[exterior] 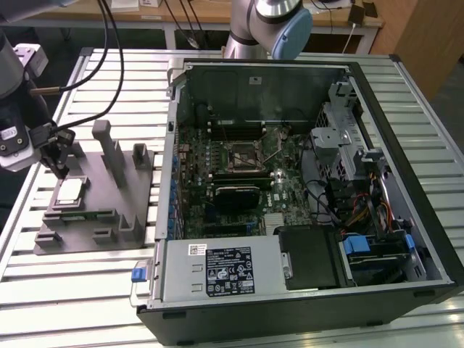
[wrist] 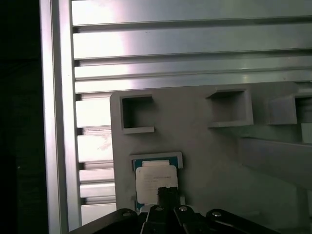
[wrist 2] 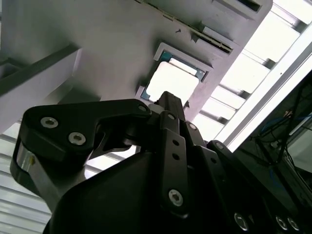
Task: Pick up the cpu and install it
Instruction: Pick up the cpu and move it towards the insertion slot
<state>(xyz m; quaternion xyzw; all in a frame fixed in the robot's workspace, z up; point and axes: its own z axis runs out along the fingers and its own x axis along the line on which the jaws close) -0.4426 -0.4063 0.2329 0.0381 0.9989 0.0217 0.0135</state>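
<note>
Down on the ridged, slotted aluminium tabletop (exterior: 87, 290) sits a grey plastic fixture block (exterior: 109, 210) with upright posts and square pockets, and both wrist views see its flat face up close. Just beside it, toward the exterior view's right, a black computer case (exterior: 428, 239) lies open. Inside are a green motherboard (exterior: 290, 192) and a silver labelled power supply box (exterior: 217, 268), with a small blue tab (exterior: 138, 274) at its corner.
</note>
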